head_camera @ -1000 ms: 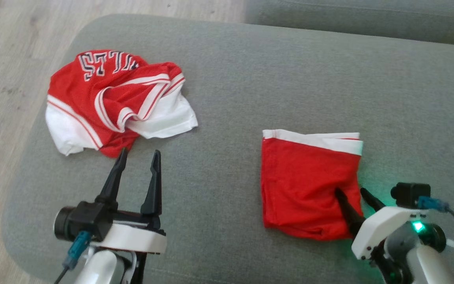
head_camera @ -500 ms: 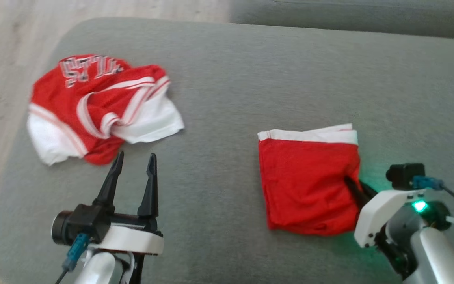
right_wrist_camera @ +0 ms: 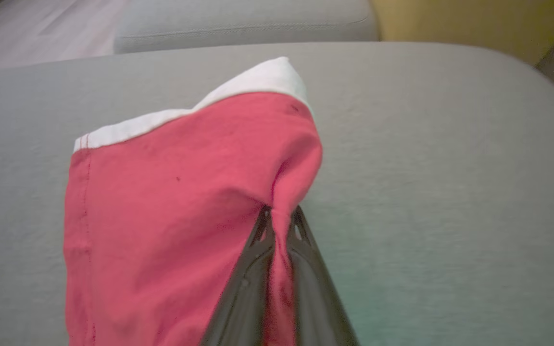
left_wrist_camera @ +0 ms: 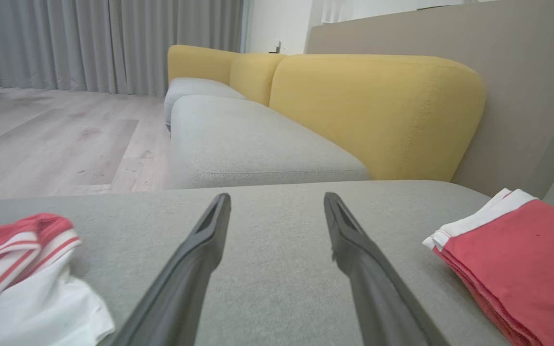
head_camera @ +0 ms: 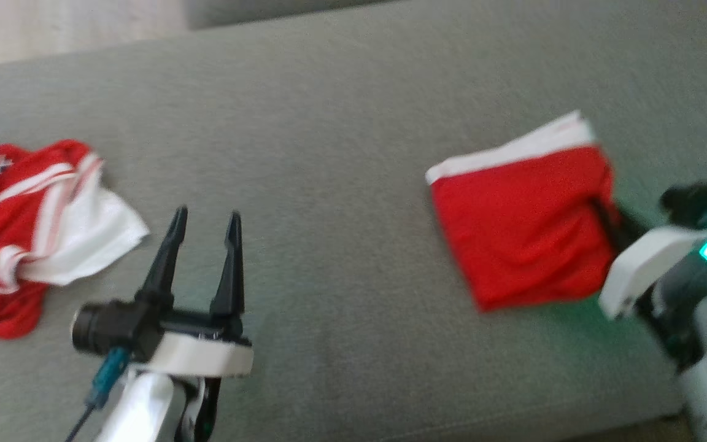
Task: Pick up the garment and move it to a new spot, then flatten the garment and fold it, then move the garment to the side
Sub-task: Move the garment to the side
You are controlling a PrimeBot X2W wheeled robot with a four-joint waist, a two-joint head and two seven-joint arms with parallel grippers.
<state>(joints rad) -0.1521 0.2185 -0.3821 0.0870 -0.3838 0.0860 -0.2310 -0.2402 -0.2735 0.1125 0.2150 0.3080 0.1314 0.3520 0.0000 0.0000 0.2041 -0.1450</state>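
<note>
Far left: crumpled red-and-white jersey (head_camera: pixel 28 239) heaped on the grey seat cushion (head_camera: pixel 341 123), not part of this step; leave it alone.

My left hand (head_camera: pixel 206 213): fingers spread wide, nothing between them, hovering over bare cushion just right of the jersey; well apart from the work.

Right of centre: folded red garment (head_camera: pixel 525 239), a neat stack with its white band along the far edge, lying on the cushion toward the right end.

My right hand (right_wrist_camera: pixel 279 211): fingers pressed together, pinching a ridge of red cloth at the garment's near right edge; the cloth puckers up toward the pinch, the rest lies flat.

Judgement: fold is done; step in hand is the last one, moving the garment to the side.

Notes for doing it well:
- the pinch looks to hold an edge, and I cannot tell how many layers are in it; a high lift would likely let loose layers drop open; so move low, almost a slide, with the stack trailing flat;
- go slowly and in a straight line, away from the jersey;
- set the far edge down first, then the pinched edge; spread the fingers only once the cloth rests fully on the cushion;
- left hand stays out of the path.
</note>
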